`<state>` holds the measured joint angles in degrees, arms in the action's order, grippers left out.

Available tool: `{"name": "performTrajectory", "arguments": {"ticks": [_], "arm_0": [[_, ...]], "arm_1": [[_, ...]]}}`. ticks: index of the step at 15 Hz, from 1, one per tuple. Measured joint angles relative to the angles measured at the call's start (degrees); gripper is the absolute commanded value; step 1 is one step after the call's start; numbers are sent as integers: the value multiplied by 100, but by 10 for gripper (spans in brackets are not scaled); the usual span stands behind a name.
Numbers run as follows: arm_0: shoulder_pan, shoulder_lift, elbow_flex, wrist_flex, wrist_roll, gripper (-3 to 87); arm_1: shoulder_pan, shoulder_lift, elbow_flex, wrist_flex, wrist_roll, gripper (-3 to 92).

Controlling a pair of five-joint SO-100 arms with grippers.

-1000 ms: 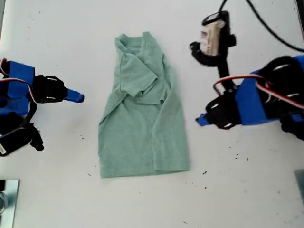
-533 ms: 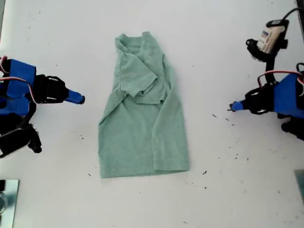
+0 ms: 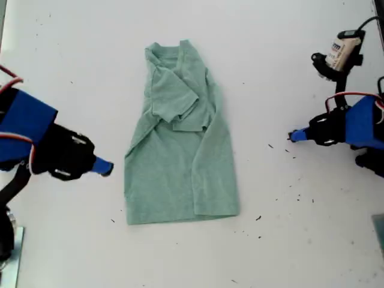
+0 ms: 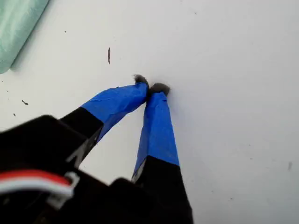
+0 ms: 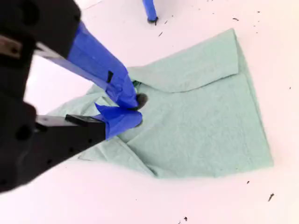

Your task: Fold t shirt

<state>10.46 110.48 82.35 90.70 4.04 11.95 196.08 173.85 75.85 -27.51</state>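
The t shirt (image 3: 180, 156) lies flat on the white table in the middle of the exterior view, collar at the far end, both sides folded inward and a sleeve lying on top. My second gripper (image 3: 103, 167) is shut and empty, held just off the shirt's edge on the exterior view's left. In its own wrist view the blue taped tips (image 5: 134, 110) show in front of the shirt (image 5: 201, 116). My first gripper (image 3: 294, 136) is shut and empty over bare table on the exterior view's right, well away from the shirt. Its tips (image 4: 152, 87) meet, with a shirt corner (image 4: 18, 23) in view.
Small dark specks (image 3: 298, 195) dot the table on the exterior view's right. A camera module with a black cable (image 3: 341, 53) stands at that view's far right. A metallic object (image 3: 12, 252) sits in the exterior view's lower left corner.
The first arm pulled back from the shirt toward the exterior view's right, then held. The second arm swung toward the table's near side, its tip now beside the shirt's lower half.
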Motion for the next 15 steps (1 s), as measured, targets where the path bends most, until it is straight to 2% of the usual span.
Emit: {"name": "performTrajectory", "arguments": {"ticks": [1, 5, 7, 9, 11, 15], "arm_0": [[105, -308, -114, 18, -88, 254], [114, -589, -62, 0, -272, 282], [114, -606, 817, -123, -492, 275], [132, -589, 2048, -896, -791, 245], [316, -536, 3296, -2039, -1002, 219], [677, -940, 4069, -3929, -1072, -2]], "arm_1": [[35, 0, 0, 0, 0, 25], [26, 18, 0, 0, 0, 25], [26, 97, 0, 0, 0, 25], [-26, 185, 0, 53, 9, 25], [-88, 220, 0, 79, 9, 25], [-211, 229, 0, 79, 70, 25]]}}
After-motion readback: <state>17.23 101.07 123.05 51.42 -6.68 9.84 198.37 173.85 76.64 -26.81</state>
